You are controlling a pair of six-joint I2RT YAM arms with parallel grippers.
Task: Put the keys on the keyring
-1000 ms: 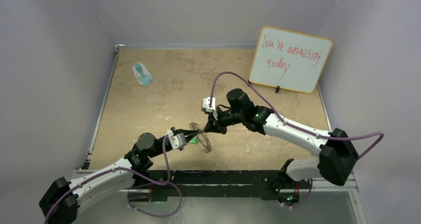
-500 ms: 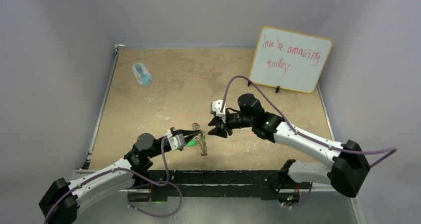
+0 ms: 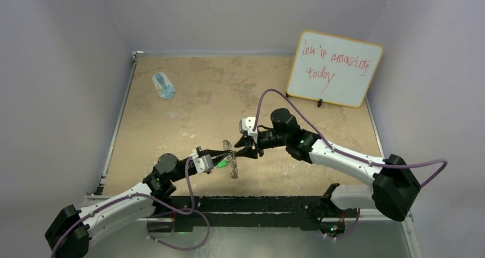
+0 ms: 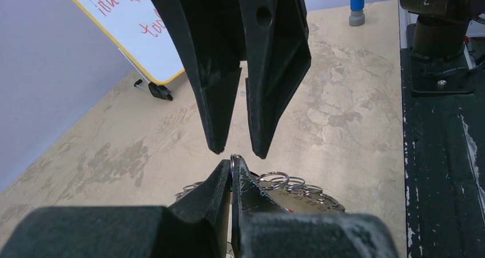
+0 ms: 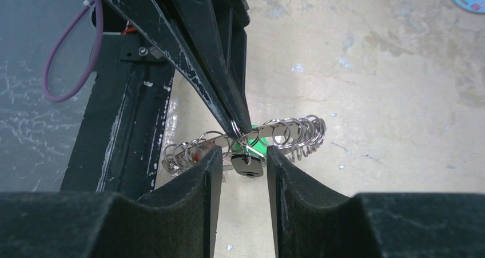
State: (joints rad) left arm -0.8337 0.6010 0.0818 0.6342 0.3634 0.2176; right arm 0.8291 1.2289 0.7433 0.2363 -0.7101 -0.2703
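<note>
The keyring [image 3: 231, 160], a flat silver ring with wire loops round its rim, hangs above the table. My left gripper [image 3: 227, 154] is shut on one wire loop [image 4: 233, 157] at its top. In the right wrist view the keyring [image 5: 286, 129] lies across the frame, and a silver key [image 5: 246, 167] with a green tag [image 5: 258, 147] hangs from the loops under the left gripper [image 5: 240, 126]. A red tag [image 5: 196, 150] shows behind the loops on the left. My right gripper [image 5: 240, 152] is open, its fingers on either side of the hanging key without touching it.
A whiteboard [image 3: 334, 68] with red writing leans at the back right. A blue-and-white oval object [image 3: 164, 85] lies at the back left. A blue-capped marker [image 4: 357, 8] stands near the black base rail [image 3: 246, 203] along the near edge.
The right gripper opened, drew back to the right, then came back in to the keyring. The ring swung and now hangs edge-on from the left gripper.
</note>
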